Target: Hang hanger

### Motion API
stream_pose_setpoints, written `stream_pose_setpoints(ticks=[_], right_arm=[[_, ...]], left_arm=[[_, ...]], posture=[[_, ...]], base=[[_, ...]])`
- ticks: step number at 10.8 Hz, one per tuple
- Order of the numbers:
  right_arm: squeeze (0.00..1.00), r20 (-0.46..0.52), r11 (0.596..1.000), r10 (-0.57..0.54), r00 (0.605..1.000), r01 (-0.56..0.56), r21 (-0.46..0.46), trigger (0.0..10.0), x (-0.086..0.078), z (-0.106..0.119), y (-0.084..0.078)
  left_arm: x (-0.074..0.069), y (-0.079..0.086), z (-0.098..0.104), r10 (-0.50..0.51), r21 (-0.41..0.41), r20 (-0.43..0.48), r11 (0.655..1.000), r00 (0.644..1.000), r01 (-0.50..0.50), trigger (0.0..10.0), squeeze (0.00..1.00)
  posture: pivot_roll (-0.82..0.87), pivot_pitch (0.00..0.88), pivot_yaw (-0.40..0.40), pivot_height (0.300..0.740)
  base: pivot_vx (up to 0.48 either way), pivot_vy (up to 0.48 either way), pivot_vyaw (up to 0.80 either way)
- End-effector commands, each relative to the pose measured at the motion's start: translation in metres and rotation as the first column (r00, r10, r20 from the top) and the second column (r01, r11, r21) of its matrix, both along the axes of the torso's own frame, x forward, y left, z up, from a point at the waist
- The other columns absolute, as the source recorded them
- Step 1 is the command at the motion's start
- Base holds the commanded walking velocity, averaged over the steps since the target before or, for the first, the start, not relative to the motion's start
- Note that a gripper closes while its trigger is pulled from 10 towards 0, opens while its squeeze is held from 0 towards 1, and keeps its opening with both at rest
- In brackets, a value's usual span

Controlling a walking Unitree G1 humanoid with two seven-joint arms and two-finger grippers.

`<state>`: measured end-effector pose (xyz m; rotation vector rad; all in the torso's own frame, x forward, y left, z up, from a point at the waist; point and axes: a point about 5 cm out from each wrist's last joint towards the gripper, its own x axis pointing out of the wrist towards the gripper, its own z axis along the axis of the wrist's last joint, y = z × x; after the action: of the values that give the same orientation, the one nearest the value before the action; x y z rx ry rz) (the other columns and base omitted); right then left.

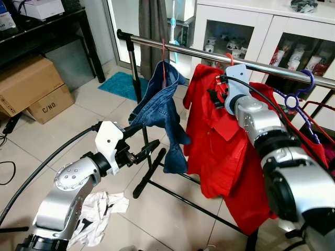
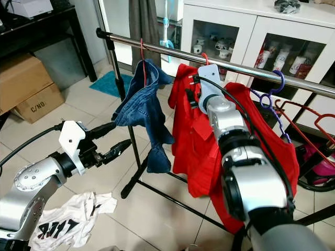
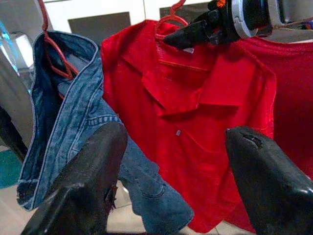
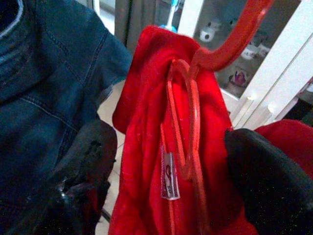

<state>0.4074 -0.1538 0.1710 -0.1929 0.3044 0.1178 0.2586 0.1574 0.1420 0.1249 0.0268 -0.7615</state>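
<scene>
A red shirt hangs on a red hanger, whose hook sits over the metal rail. My right gripper is raised to the shirt's collar. It is open, with one finger on each side of the hanger's neck and a gap on both sides. To the left, a denim jacket hangs on another red hanger. My left gripper is open and holds nothing. It hovers low, just left of the jacket, and points at the clothes.
A purple hanger hangs further right on the rail. A white T-shirt lies on the tiled floor by my left arm. Cardboard boxes stand at the left, a white cabinet behind the rail, and a teal mat beyond the rack's post.
</scene>
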Motion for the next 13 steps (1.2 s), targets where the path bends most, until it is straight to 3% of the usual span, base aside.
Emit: stream_pose_setpoints(ticks=[1,3,11,12,13], right_arm=[[0.0,0.017,1.0,0.006,1.0,-0.006,-0.007,1.8,0.004,0.009,-0.002],[0.0,0.01,1.0,0.002,1.0,-0.002,-0.015,0.0,0.005,0.012,-0.006],[0.0,-0.055,0.994,0.102,0.993,-0.105,-0.042,0.0,0.003,0.002,0.002],[0.0,-0.065,0.993,0.1,0.993,-0.103,-0.048,1.7,0.003,0.0,0.004],[0.0,-0.067,0.994,0.098,0.993,-0.101,-0.05,1.8,0.003,0.0,0.004]], left_arm=[[0.002,0.002,0.002,-0.001,0.01,0.0,1.0,1.0,0.001,10.0,0.0],[0.002,0.001,0.002,-0.007,0.011,-0.001,1.0,1.0,0.007,10.0,0.0],[-0.003,0.003,-0.003,-0.004,0.02,-0.007,1.0,1.0,0.004,10.0,0.0],[-0.003,0.004,-0.004,-0.006,0.022,-0.009,1.0,1.0,0.007,10.0,0.0],[-0.002,0.004,-0.004,-0.008,0.023,-0.01,1.0,1.0,0.008,10.0,0.0]], posture=[[-0.03,0.0,0.045,0.74],[-0.03,0.0,0.042,0.74],[-0.02,0.0,0.022,0.74],[-0.02,0.0,0.022,0.74],[-0.02,0.0,0.022,0.74]], base=[[0.0,0.0,0.0],[0.0,0.0,0.0],[0.0,0.0,0.0],[0.0,0.0,0.0],[0.0,0.0,0.0]])
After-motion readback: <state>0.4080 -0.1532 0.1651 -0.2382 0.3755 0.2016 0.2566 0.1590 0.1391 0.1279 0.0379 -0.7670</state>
